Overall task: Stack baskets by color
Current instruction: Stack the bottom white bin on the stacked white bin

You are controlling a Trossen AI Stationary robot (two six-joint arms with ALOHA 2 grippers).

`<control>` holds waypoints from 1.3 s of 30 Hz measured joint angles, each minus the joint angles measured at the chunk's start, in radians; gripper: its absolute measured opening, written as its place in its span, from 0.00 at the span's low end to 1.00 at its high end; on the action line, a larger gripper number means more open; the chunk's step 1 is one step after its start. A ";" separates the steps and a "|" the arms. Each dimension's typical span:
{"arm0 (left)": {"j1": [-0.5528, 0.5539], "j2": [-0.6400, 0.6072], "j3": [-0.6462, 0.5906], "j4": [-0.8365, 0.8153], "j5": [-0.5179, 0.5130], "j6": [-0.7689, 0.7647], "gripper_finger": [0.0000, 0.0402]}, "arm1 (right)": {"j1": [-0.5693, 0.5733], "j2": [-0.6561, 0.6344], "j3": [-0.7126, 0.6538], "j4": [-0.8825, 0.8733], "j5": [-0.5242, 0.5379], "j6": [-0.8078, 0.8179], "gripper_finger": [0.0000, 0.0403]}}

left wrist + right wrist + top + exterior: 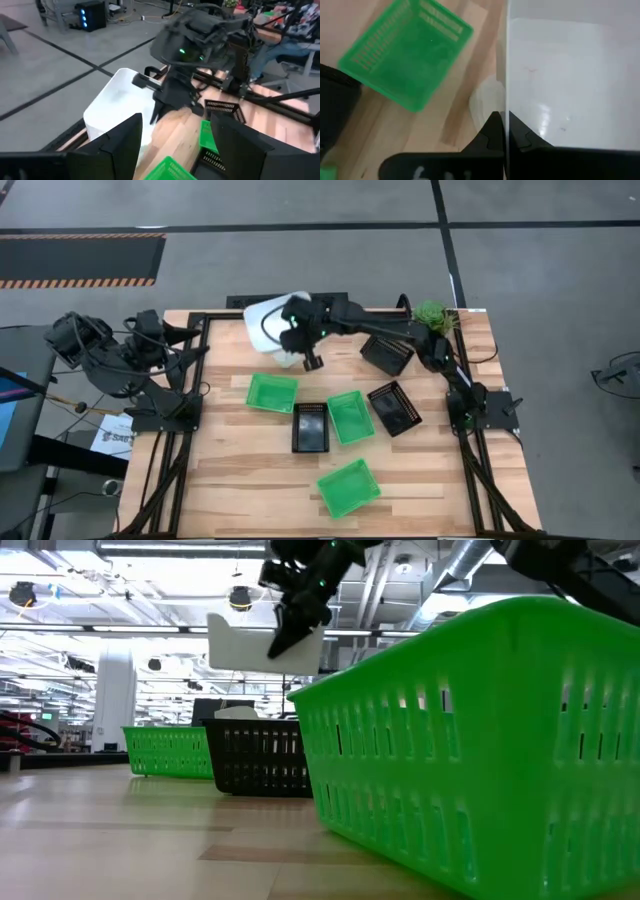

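My right gripper (pixel 293 338) reaches across to the far middle of the table, shut on a white basket (pixel 266 320) that it holds up in the air (pixel 258 645). Under it a second white basket (pixel 286 359) rests on the table. Three green baskets (pixel 272 392) (pixel 350 417) (pixel 348 487) and three black latticed baskets (pixel 311 427) (pixel 395 408) (pixel 387 352) stand bottom-down on the wood. My left gripper (pixel 172 145) waits open, folded back over the table's left edge and facing the white basket (pixel 112 107). My right gripper pinches one side wall of the white basket at its rim (pixel 508 107), one finger inside the basket and one outside. The fingers (pixel 161 102) slant down from above, coming from the table's right. The basket hangs lifted clear of the table, open side up.
A small potted plant (pixel 432 315) stands at the far right corner. Black frame rails run along the table's left and right sides. The nearest green basket (pixel 480 740) fills the right of the low view. Bare wood lies at the near left.
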 joint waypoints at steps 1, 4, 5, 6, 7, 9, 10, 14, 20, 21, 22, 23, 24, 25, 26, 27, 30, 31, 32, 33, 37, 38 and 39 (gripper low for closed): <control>0.000 0.000 -0.009 -0.001 -0.004 0.006 0.56 | -0.012 0.000 0.000 0.005 -0.012 0.012 0.01; 0.000 0.001 -0.037 -0.001 -0.023 0.026 0.56 | -0.038 0.000 0.000 0.042 -0.041 0.060 0.01; 0.000 0.001 -0.045 0.000 -0.034 0.025 0.56 | -0.043 0.000 0.000 0.045 -0.048 0.062 0.02; 0.000 0.001 -0.052 0.000 -0.043 0.018 0.56 | -0.046 0.000 0.000 0.044 -0.048 0.062 0.02; 0.000 0.001 -0.059 0.005 -0.049 0.007 0.56 | -0.049 0.000 0.000 0.045 -0.049 0.061 0.02; 0.000 0.000 -0.076 0.018 -0.050 -0.007 0.56 | -0.052 0.000 0.000 0.046 -0.049 0.034 0.02; 0.000 0.000 -0.088 0.021 -0.048 -0.008 0.56 | -0.054 0.000 0.000 0.048 -0.050 0.015 0.02; 0.000 0.000 -0.132 0.030 -0.046 -0.017 0.56 | -0.061 0.000 0.000 0.045 -0.062 -0.053 0.01; 0.000 0.001 -0.168 0.032 -0.050 -0.074 0.56 | -0.075 0.000 -0.004 0.044 -0.104 -0.095 0.02; 0.000 0.001 -0.173 0.034 -0.052 -0.086 0.56 | -0.082 0.000 -0.004 0.038 -0.105 -0.097 0.02; 0.000 0.002 -0.177 0.033 -0.052 -0.097 0.56 | -0.090 0.000 -0.004 0.030 -0.107 -0.103 0.02; 0.000 0.002 -0.179 0.032 -0.051 -0.106 0.56 | -0.101 0.000 -0.004 0.020 -0.111 -0.111 0.02; 0.000 0.001 -0.179 0.032 -0.050 -0.113 0.56 | -0.113 0.000 -0.004 0.007 -0.118 -0.116 0.02; 0.000 0.001 -0.179 0.032 -0.049 -0.119 0.56 | -0.126 0.000 -0.004 0.000 -0.132 -0.118 0.02; 0.000 0.001 -0.179 0.032 -0.049 -0.129 0.56 | -0.139 0.001 -0.004 -0.003 -0.148 -0.119 0.02; 0.000 0.001 -0.179 0.032 -0.049 -0.137 0.56 | -0.150 0.000 -0.004 -0.008 -0.159 -0.118 0.02; 0.000 0.009 -0.179 0.032 -0.050 -0.142 0.56 | -0.180 0.001 -0.004 -0.034 -0.175 -0.133 0.02; 0.000 0.014 -0.179 0.031 -0.050 -0.142 0.56 | -0.188 0.001 -0.004 -0.044 -0.185 -0.147 0.02; 0.000 0.018 -0.179 0.032 -0.052 -0.143 0.56 | -0.195 0.001 -0.004 -0.051 -0.199 -0.162 0.02; 0.000 0.025 -0.179 0.032 -0.056 -0.144 0.56 | -0.201 0.001 -0.004 -0.057 -0.217 -0.180 0.02; 0.000 0.047 -0.179 0.032 -0.072 -0.152 0.56 | -0.203 0.035 -0.006 -0.068 -0.258 -0.271 0.02; 0.000 0.051 -0.179 0.032 -0.074 -0.156 0.56 | -0.203 0.040 -0.007 -0.077 -0.261 -0.294 0.02; 0.000 0.056 -0.179 0.031 -0.075 -0.162 0.56 | -0.201 0.048 -0.006 -0.065 -0.265 -0.313 0.02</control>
